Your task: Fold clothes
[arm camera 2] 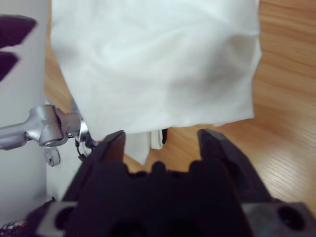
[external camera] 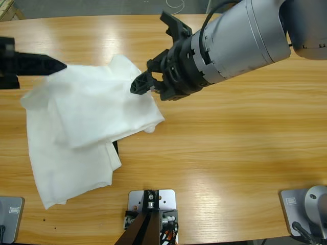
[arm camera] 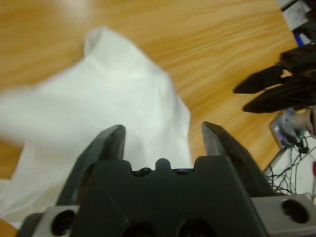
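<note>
White T-shirt (external camera: 87, 127) — crumpled, partly folded over itself, lying on table's left half.

Logging the surroundings only. The long wooden table (external camera: 230, 143) is showing pale orange grain and is catching bright glare patches along its far side. Beyond the far edge, a thin white cable (external camera: 176, 6) is looping on the grey floor (external camera: 102, 7). In the left wrist view, a tangle of dark cables (arm camera: 289, 173) is hanging off the table's edge.

Left gripper (external camera: 61, 65) reaching in from the side, right gripper (external camera: 137, 85) angled down, both jaws parted
</note>
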